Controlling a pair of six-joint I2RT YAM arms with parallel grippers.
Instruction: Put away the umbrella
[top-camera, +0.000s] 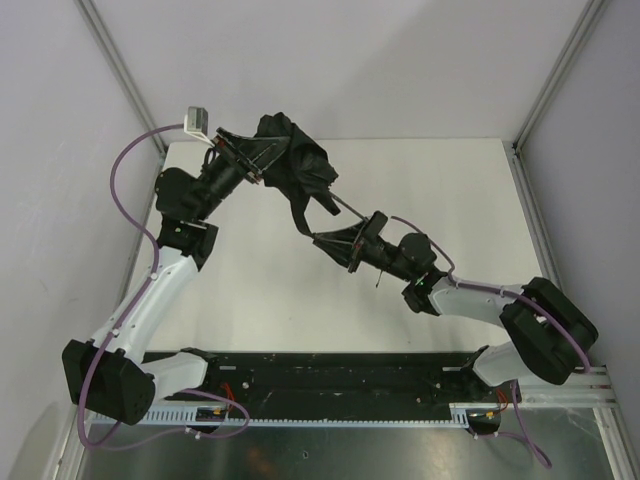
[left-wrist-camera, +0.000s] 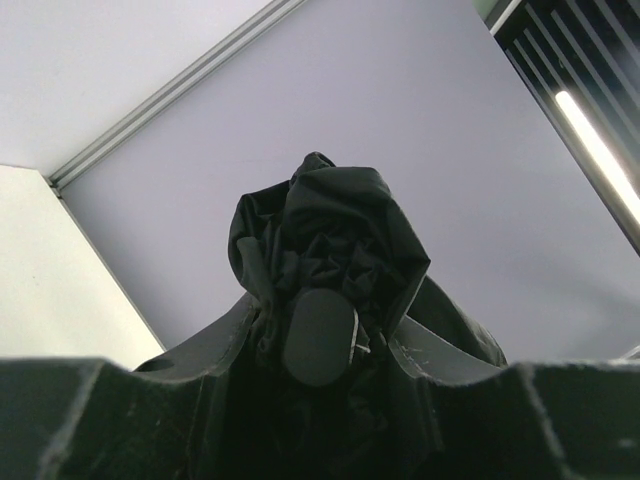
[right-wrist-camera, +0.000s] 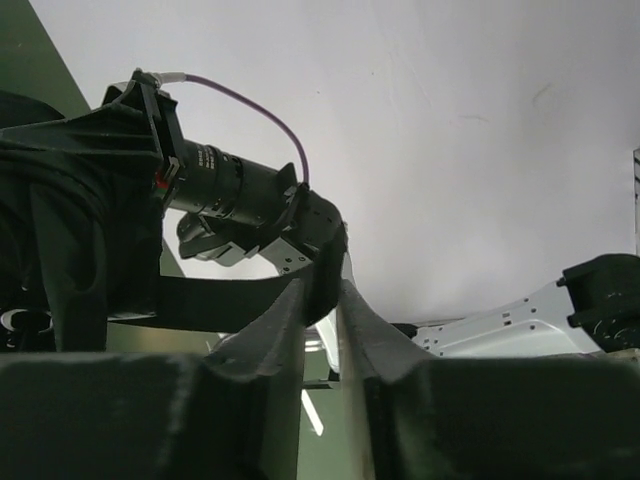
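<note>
No legible text, label, brand, number or sign in any view. Top view: nothing readable on arms or worktop (top-camera: 440, 200). Right wrist view: lens barrel (right-wrist-camera: 225, 185) shows faint pale specks, too small to read. Fabric of umbrella (top-camera: 295, 160): no readable print.

Plain black umbrella (top-camera: 295, 160). White surface (top-camera: 450, 210). Arms (top-camera: 165, 290) are white with black joints. Left hand (top-camera: 258, 160) and right hand (top-camera: 328, 245) are black. Purple cable (top-camera: 113, 185). Pale grey walls (top-camera: 400, 60).
</note>
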